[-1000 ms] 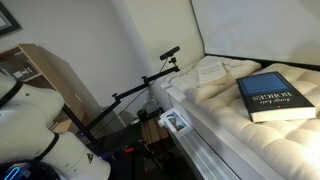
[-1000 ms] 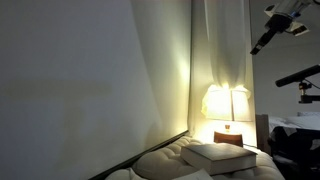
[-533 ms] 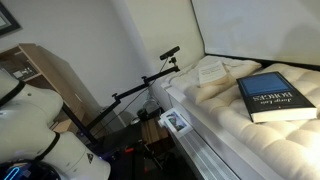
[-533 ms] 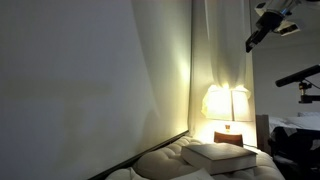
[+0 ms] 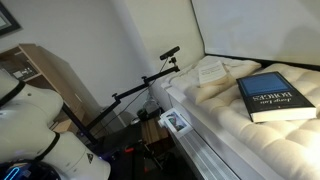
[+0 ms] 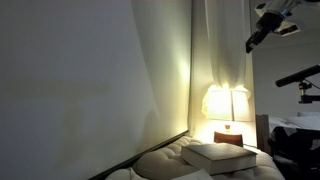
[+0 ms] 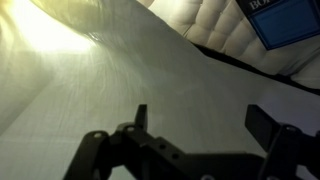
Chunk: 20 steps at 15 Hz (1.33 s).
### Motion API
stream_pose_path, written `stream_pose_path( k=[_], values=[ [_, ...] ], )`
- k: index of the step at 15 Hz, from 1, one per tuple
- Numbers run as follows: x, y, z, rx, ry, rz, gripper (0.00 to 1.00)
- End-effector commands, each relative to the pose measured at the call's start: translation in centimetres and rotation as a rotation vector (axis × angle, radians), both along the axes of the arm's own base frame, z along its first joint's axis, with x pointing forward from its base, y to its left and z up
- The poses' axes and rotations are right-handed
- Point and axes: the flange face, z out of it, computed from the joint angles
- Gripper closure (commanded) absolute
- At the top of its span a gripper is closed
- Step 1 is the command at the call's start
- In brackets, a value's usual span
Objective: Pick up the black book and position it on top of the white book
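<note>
On the mattress (image 5: 214, 114), the black book (image 5: 272, 96) lies unobstructed.

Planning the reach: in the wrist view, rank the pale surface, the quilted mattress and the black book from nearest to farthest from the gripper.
From the gripper:
1. Pale surface, directly ahead.
2. Quilted mattress, upper right, past the dark edge.
3. Black book, top right corner, lying on the mattress.
</note>
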Motion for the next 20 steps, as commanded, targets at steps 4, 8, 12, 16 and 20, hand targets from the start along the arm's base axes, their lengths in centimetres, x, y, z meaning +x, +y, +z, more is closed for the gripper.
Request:
stream_pose_path(
  k=[4, 8, 12, 16, 20],
  values=[
    [-1.7, 4.0, -3.2, -0.029, 0.052, 0.043, 0.00],
    [-2.9, 7.1, -5.2, -0.011, 0.070, 0.023, 0.00],
    [-3.7, 9.7, -6.8, 0.033, 0.088, -0.011, 0.00],
    [-4.4, 11.4, -8.1, 0.085, 0.091, -0.033, 0.00],
    [-4.8, 13.5, -10.3, 0.144, 0.081, -0.062, 0.00]
  ],
)
